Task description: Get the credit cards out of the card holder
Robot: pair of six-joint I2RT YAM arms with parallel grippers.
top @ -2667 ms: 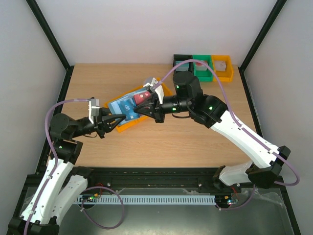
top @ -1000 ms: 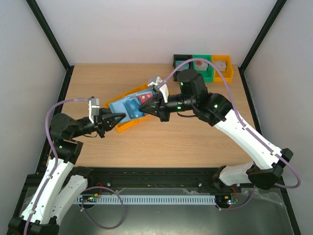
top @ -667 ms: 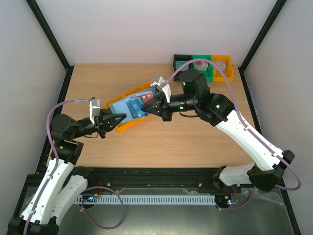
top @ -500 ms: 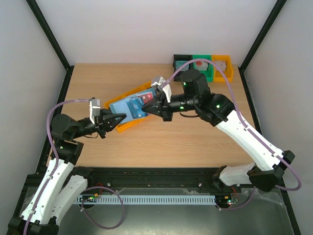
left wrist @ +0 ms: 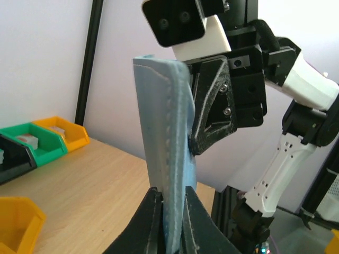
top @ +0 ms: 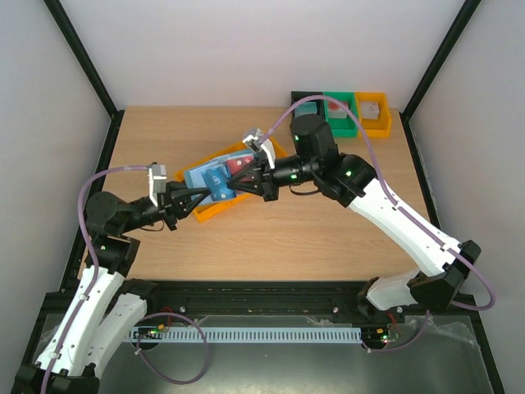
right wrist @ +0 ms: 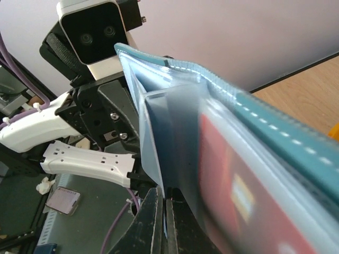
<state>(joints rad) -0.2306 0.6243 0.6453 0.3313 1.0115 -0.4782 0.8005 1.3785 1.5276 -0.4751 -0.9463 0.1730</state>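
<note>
None of the credit cards looks to be out yet, as far as I can see; no loose card lies on the table.

On the left, the left gripper is clamped on the near edge of the blue card holder and holds it up in the air over an orange tray. Its wrist view shows the holder standing edge-on between its fingers.

Moving right, a red card sits inside the holder's open face. I can make out a blue card beside it.

Further right, the right gripper is pinched tight on a thin pale inner leaf of the holder. I cannot tell whether a card is caught in that pinch.

I judge the work to be at its start: holder spread between both arms, every card left to draw out.
</note>
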